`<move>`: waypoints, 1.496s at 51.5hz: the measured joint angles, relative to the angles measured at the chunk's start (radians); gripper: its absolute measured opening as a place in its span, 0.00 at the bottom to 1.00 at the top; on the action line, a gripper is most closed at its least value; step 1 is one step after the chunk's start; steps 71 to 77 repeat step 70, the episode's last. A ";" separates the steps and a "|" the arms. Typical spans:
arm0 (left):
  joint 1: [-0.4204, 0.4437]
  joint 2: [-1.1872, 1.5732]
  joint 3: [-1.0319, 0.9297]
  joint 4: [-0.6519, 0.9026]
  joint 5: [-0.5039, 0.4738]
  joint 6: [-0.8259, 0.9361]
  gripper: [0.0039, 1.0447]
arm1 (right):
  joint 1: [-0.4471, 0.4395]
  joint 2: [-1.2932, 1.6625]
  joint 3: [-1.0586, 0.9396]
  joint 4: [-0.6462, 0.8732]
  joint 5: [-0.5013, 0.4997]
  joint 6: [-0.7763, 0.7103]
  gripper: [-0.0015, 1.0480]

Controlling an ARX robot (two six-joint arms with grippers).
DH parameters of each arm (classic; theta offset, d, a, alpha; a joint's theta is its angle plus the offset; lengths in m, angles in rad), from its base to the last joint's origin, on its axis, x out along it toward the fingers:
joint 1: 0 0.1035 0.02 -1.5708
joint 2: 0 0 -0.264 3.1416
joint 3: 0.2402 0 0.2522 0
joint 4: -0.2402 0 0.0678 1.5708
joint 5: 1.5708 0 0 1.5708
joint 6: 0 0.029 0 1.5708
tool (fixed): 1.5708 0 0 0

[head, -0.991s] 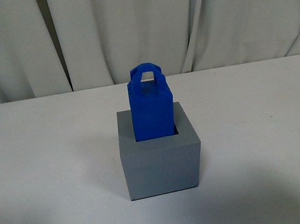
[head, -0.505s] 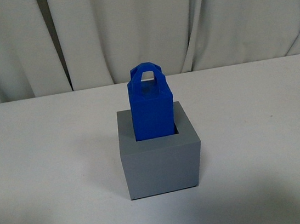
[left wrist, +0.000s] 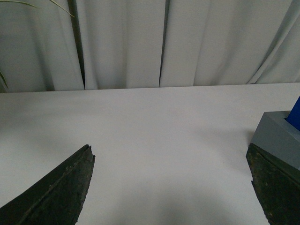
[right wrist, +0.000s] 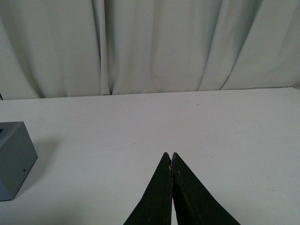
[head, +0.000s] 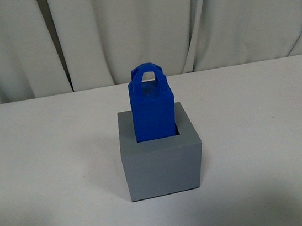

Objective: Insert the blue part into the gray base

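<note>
Blue part (head: pixel 152 110) upright in gray base (head: pixel 162 163) recess — no writing legible; left gripper (left wrist: pixel 171 176) spread wide beside base, right gripper (right wrist: pixel 172 161) pressed together, well apart.

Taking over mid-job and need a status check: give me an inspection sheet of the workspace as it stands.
Surface: white table, bare around the blocks.
Job's things: blue part stands upright in the recess of the gray base, handle up, upper body protruding.
Clutter: nothing seen.
Grippers: left gripper open, empty; right gripper shut, empty; both clear of the blocks.
Cables: nothing seen.
Surroundings: white curtain behind the table.
</note>
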 joint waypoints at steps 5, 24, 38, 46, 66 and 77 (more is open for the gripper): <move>0.000 0.000 0.000 0.000 0.000 0.000 0.94 | 0.000 -0.069 0.001 -0.085 0.000 0.000 0.02; 0.000 0.000 0.000 0.000 0.000 0.000 0.94 | 0.000 -0.188 0.001 -0.195 -0.001 0.000 0.35; 0.000 0.000 0.000 0.000 0.000 0.000 0.94 | 0.000 -0.189 0.001 -0.195 -0.001 0.000 0.78; 0.000 0.000 0.000 0.000 0.000 0.000 0.94 | 0.000 -0.189 0.001 -0.195 -0.001 0.000 0.95; 0.000 0.000 0.000 0.000 0.000 0.000 0.94 | 0.000 -0.189 0.001 -0.195 -0.001 0.000 0.93; 0.000 0.000 0.000 0.000 0.000 0.000 0.94 | 0.000 -0.189 0.001 -0.195 -0.001 0.000 0.93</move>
